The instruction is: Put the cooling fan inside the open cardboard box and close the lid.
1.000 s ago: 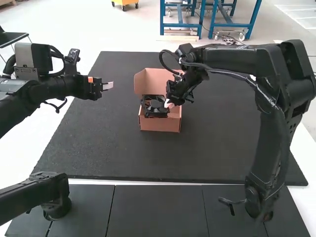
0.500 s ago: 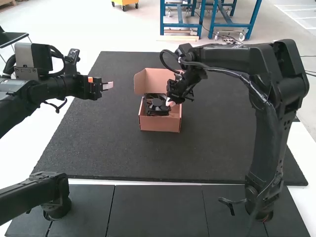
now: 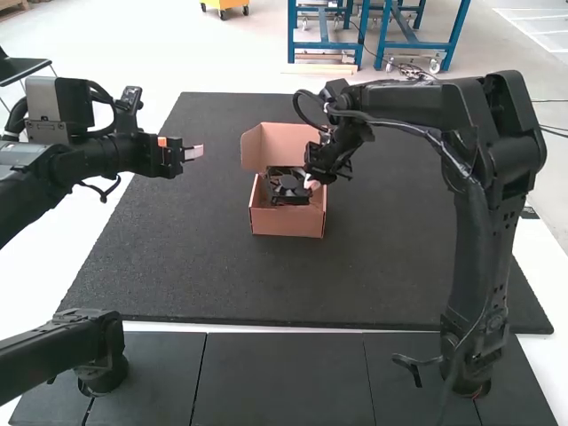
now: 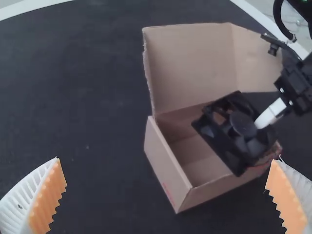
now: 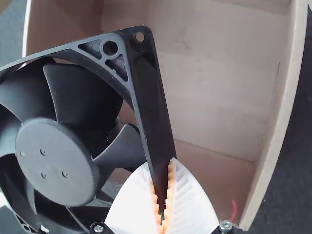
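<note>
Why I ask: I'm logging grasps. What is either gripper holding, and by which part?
The right gripper pinches the cooling fan by one side of its frame; the left gripper holds nothing, fingers open.

Both my arms are matte black with chunky tubular links. Right claw (image 5: 162,180): white ribbed fingers (image 5: 134,200), orange pads (image 5: 158,187), two silver screws (image 5: 224,225) just behind the fingers. A black cable (image 3: 304,105) loops off the wrist behind it. Left claw (image 3: 193,152): same fingers, with a grey box (image 3: 59,108) farther back.
</note>
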{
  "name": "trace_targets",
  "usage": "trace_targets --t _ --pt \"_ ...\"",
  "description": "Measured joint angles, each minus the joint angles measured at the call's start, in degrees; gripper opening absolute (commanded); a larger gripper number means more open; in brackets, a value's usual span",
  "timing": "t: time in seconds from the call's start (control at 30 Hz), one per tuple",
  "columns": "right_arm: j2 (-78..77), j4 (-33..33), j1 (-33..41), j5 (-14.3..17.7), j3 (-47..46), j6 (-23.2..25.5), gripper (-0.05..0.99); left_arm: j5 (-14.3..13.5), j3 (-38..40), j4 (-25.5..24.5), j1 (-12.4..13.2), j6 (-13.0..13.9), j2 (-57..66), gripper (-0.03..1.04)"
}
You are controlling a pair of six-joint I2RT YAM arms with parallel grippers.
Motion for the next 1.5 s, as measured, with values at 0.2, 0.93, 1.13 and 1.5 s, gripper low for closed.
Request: trace_targets --t 0.2,0.93,1.13,1.5 --pt "2.3 0.2 0.0 0.0 1.8 0.0 -0.02 0.0 0.0 0.0 0.0 0.0 0.0 0.97" --pt "5.9 0.0 0.0 1.3 3.0 0.0 -0.02 0.0 0.0 1.2 -0.4 -0.2 0.0 0.97" --pt "7.9 0.1 0.0 1.9 3.3 0.0 -0.02 0.0 0.0 1.6 -0.4 -0.6 0.0 0.97" --pt "8.0 0.1 0.0 2.4 3.8 -0.1 -0.02 0.0 0.0 2.0 -0.4 -1.3 0.0 0.97"
